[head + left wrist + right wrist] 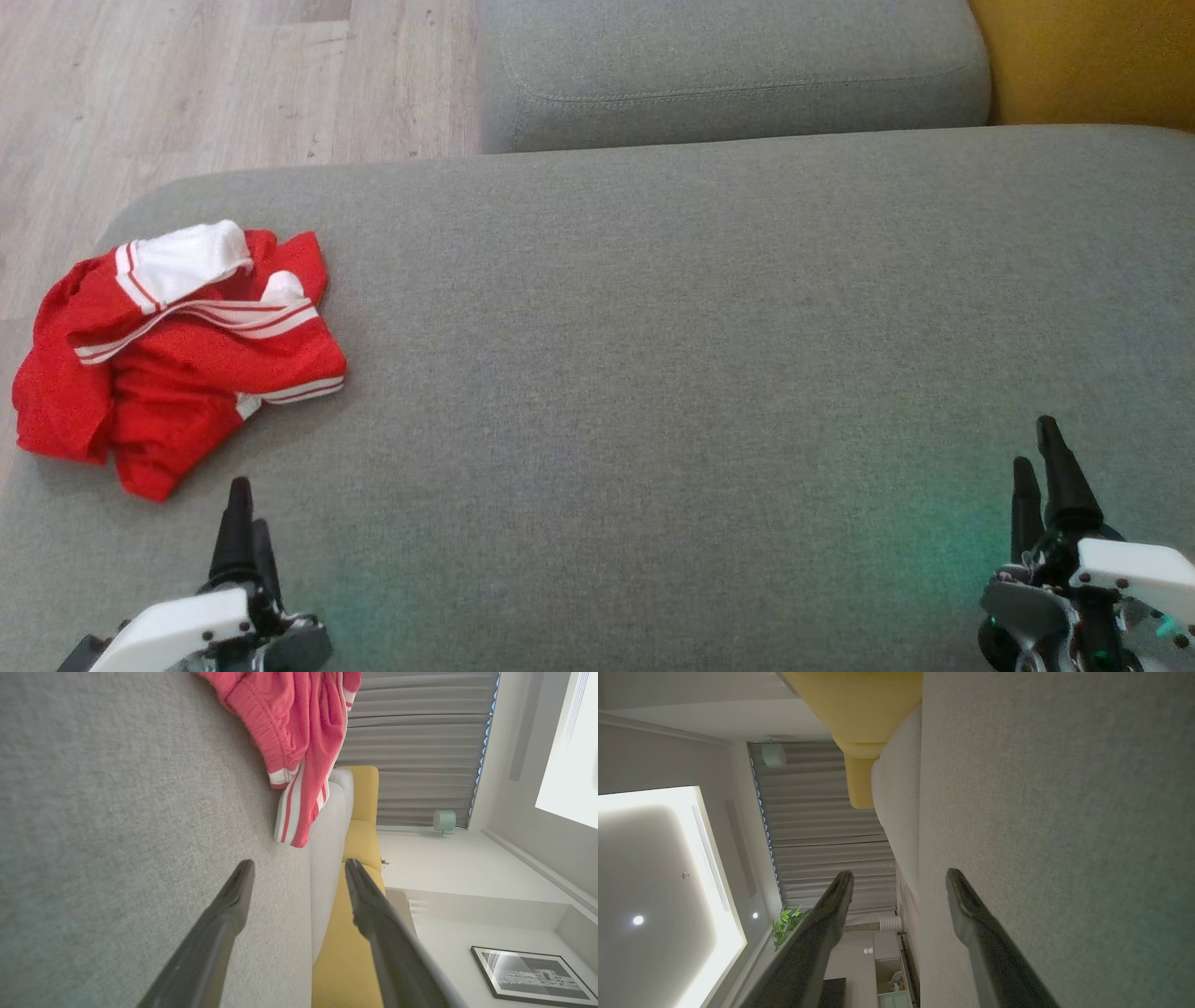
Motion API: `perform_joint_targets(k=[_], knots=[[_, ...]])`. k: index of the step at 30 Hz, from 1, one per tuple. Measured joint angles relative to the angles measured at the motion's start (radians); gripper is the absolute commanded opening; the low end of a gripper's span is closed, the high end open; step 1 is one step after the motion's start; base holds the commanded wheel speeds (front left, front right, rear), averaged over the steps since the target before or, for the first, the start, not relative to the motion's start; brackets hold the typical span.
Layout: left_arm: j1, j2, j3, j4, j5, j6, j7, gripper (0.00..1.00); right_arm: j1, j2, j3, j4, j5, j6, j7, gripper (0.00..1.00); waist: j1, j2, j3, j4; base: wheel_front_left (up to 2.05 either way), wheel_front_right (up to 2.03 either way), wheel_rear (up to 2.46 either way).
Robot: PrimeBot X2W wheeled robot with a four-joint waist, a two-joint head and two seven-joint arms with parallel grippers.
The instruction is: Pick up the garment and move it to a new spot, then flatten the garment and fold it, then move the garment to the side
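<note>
Item: left gripper [248, 509]. Lower left of the head view, over the near part of the seat. Two long dark fingers on a white housing. In the left wrist view the fingers stand spread with a clear gap between them, nothing in it; jaws apart and empty.

Item: right gripper [1034, 446]. Lower right of the head view, well apart from the left one. Same build. In the right wrist view its fingers are likewise spread wide with bare upholstery and room behind them; it grips nothing.

Item: grey seat [700, 327]. Broad woven cushion carrying both grippers above it. A faint green glow [934, 532] tints the fabric beside the right gripper, and a weaker one lies by the left.

Item: garment [177, 373]. Red cloth with white striped bands and a white panel, crumpled in a heap. It lies at the left end of the grey seat, close to the seat's left edge, just beyond the left gripper and apart from it. In the left wrist view a striped hem reaches toward the fingertips without touching them.

Item: grey back cushion [728, 75]. Beyond the seat, at the far centre.

Item: yellow cushion [1083, 56]. Far right, beside the grey back cushion.

Item: wooden floor [187, 84]. Pale planks, far left, past the seat's rounded corner.

Item: pleated curtain [420, 742]. Grey, at the far end of the room.

Item: framed picture [532, 973]. Dark frame, on the pale wall.
</note>
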Motion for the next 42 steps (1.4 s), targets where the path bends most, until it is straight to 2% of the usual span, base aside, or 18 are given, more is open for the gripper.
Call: perform_joint_targets(k=[8,34,42], knots=[[0.0,0.0,-0.022,-0.019,0.063,0.0,-0.026,1.0,0.0,-0.002,0.021,-0.017,-0.049,0.0,-0.029,1.0,0.0,0.0,-0.001,0.002,0.0,0.0,0.0],[-0.009,0.012,-0.123,-0.091,0.524,0.001,-0.1,1.0,0.003,-0.009,0.078,-0.108,-0.464,0.0,-0.096,1.0,0.0,0.0,-0.002,0.001,0.0,0.0,0.0],[-0.025,0.036,-0.16,-0.096,0.651,0.028,-0.123,1.0,0.014,-0.012,0.102,-0.143,-0.577,0.0,-0.105,1.0,0.0,0.0,-0.003,0.001,0.0,0.0,0.0]])
